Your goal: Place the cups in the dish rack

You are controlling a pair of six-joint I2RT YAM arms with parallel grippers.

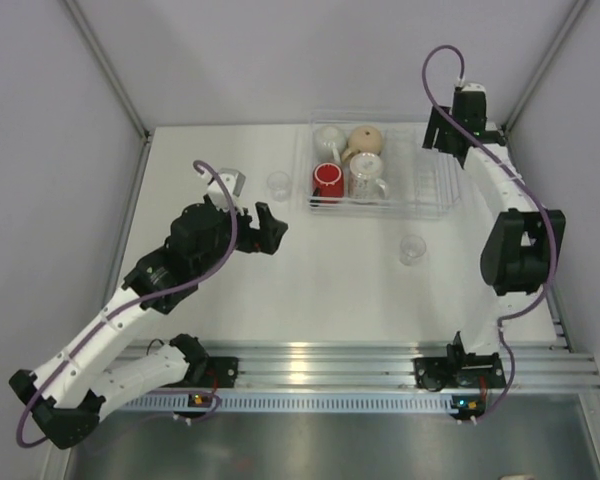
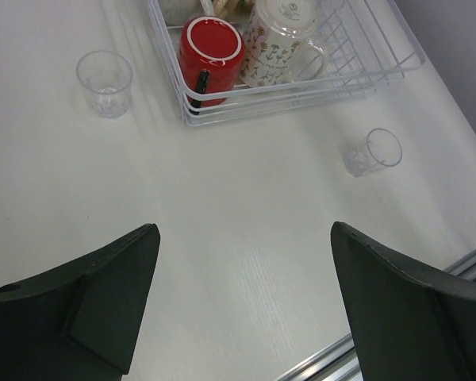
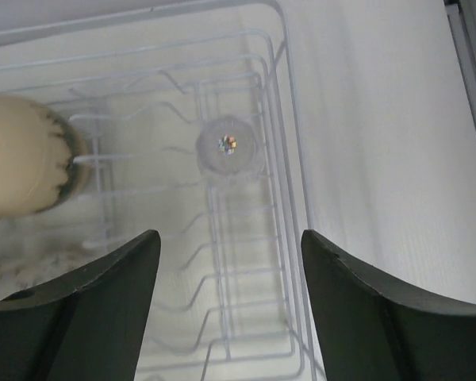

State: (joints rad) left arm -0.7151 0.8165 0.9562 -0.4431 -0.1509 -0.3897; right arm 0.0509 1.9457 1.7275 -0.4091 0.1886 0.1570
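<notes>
wide, empty jaws are seen on the left gripper (image 2: 242,238) and right gripper (image 3: 228,238); the loose glass (image 1: 412,248) could be knocked over if clipped.

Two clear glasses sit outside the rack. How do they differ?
The left glass stands upright, mouth up, beside the dish rack's left end; the right glass also stands upright, in front of the rack. The left glass lies nearer the left gripper than the right glass. Both are small, clear, empty.
</notes>
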